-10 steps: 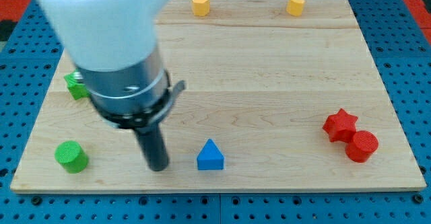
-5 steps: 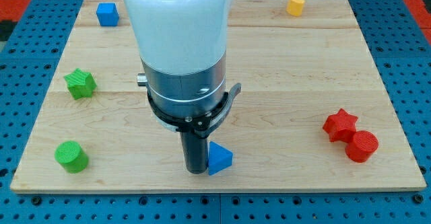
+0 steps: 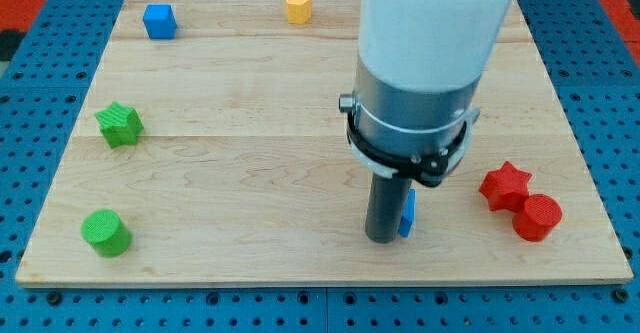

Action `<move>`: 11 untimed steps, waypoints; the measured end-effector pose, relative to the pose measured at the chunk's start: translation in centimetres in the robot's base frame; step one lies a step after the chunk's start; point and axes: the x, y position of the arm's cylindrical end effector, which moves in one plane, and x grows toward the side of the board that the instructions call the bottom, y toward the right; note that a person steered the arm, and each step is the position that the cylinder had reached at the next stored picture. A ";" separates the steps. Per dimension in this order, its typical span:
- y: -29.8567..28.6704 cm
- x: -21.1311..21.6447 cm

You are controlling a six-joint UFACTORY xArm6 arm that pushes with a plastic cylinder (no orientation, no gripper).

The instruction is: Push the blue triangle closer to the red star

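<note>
The blue triangle (image 3: 408, 213) lies near the board's bottom edge, right of centre, mostly hidden behind my rod; only a thin blue sliver shows. My tip (image 3: 381, 239) sits against the triangle's left side. The red star (image 3: 504, 185) lies to the right of the triangle, with a gap of bare wood between them.
A red cylinder (image 3: 537, 217) touches the red star's lower right. A green star (image 3: 119, 124) and a green cylinder (image 3: 105, 233) are at the left. A blue cube (image 3: 158, 20) and a yellow block (image 3: 297, 5) are at the top. The arm's body hides the board's top right.
My tip has moved right along the board's bottom, met the blue triangle and pushed it right, toward the red star. The triangle has turned and is now mostly hidden by the rod.
</note>
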 end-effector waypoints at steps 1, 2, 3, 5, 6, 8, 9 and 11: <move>-1.3 -1.6; -2.2 -2.1; -2.1 -2.1; 0.1 -2.1; 2.1 -2.1; 5.4 -2.6; 6.5 -2.6; 5.5 -3.3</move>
